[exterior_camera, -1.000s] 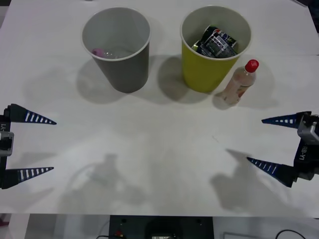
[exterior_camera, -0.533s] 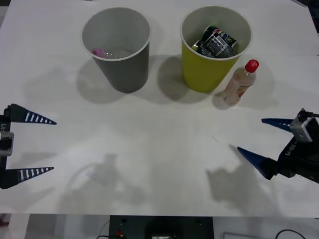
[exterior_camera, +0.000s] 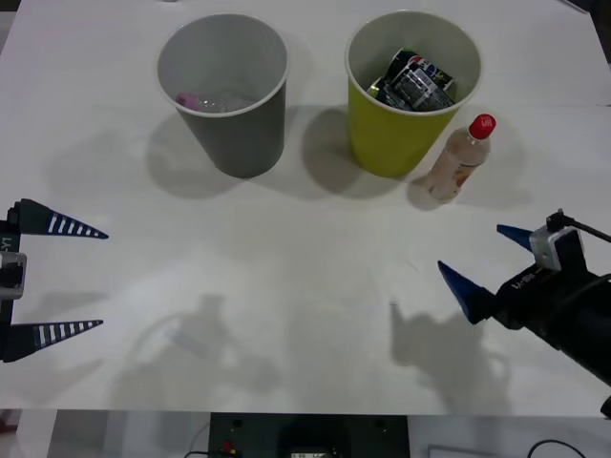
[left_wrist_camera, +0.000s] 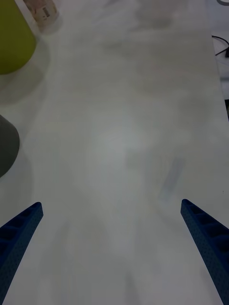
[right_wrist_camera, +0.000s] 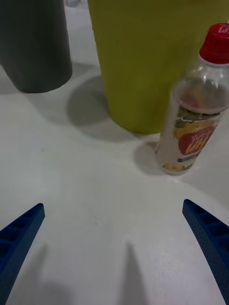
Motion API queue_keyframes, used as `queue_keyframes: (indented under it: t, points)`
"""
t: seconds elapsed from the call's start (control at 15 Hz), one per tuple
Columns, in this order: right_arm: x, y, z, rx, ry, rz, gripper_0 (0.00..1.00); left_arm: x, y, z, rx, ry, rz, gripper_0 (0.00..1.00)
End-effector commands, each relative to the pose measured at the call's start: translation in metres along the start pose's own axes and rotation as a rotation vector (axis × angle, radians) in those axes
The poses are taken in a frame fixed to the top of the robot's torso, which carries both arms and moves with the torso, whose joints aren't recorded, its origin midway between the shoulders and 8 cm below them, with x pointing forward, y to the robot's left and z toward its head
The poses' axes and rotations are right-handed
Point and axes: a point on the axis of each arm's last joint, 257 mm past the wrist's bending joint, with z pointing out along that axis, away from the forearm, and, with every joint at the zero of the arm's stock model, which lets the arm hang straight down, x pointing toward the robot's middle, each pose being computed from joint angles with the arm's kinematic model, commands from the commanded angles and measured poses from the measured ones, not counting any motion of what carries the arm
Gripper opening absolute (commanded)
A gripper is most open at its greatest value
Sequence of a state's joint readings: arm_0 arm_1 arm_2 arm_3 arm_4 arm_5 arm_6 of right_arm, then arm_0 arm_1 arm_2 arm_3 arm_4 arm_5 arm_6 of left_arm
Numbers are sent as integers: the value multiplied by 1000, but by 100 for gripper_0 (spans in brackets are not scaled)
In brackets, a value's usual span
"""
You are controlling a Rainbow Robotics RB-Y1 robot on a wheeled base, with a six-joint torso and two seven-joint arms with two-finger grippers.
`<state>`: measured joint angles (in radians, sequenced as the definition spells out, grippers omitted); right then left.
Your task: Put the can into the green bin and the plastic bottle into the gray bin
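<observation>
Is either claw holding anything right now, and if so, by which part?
Nothing is held. The right claw is open, short of the plastic bottle; the left claw is open over bare table.

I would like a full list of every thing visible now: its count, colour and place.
gray bin: one, dark gray, far left of the table; a pink-capped clear bottle lies inside.
green bin: one, yellow-green, far right; crushed cans, dark, lie inside.
plastic bottle: one, clear with red cap, upright just right of the green bin.
table: one, white.
left end effector: blue fingers, open, near left edge.
right end effector: blue fingers, open, near right, pointing toward the plastic bottle.
</observation>
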<state>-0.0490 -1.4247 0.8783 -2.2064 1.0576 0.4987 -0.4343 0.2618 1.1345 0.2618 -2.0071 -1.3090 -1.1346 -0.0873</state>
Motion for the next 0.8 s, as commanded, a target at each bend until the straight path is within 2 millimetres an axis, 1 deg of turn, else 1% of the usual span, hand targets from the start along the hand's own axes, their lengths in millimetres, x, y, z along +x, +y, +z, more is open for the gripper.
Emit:
queue_keyframes:
  t: [0.07, 0.2, 0.33, 0.47, 0.8]
  points:
    - [6, -8, 5, 42, -53, 30, 100, 0, 0, 0, 0, 0, 0, 100]
    - [11, -17, 11, 68, -107, 40, 100, 0, 0, 0, 0, 0, 0, 100]
    - [14, -22, 19, 82, -164, 62, 100, 0, 0, 0, 0, 0, 0, 100]
    - [13, -28, 31, 96, -228, 77, 100, 0, 0, 0, 0, 0, 0, 100]
    - [13, -55, 50, 150, -308, 56, 100, 0, 0, 0, 0, 0, 0, 100]
